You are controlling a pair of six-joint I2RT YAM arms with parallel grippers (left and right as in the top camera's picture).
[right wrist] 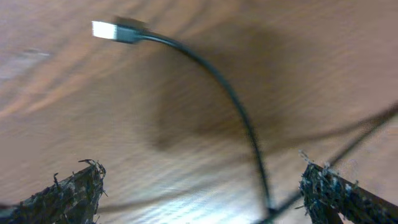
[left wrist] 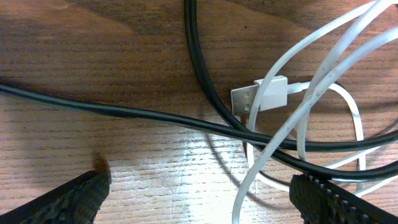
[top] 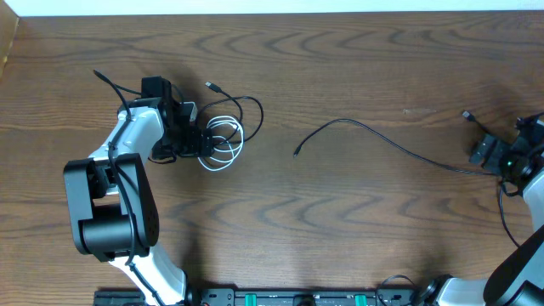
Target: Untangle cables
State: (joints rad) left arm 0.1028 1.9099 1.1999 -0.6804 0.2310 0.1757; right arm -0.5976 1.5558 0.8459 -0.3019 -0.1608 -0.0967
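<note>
Hovering over the tangle at upper left of the overhead view, the left gripper (left wrist: 202, 196) is spread wide and empty above the white USB cable (left wrist: 268, 96) and the black cables (left wrist: 124, 112) crossing it. The right gripper (right wrist: 202, 193), equally wide and empty, is over the separate black cable (right wrist: 239, 112) at the right edge.

Carries white shells along the links of the left arm (top: 136, 127), with a bulky, rounded black housing (top: 110, 208) at the big joint and a black block at the wrist. Repeats the white-and-black scheme on the right arm (top: 534, 191), adding a small green light (top: 507, 161) on the black wrist and a thin black wire (top: 501, 217) running beside the link. Ends in finely ribbed black pads (left wrist: 336, 199) on the left gripper (left wrist: 199, 202) and ragged, frayed-edged black pads (right wrist: 339, 196) on the right gripper (right wrist: 202, 193). Stands on a black base rail (top: 212, 297) dotted with green connectors (top: 297, 299).
</note>
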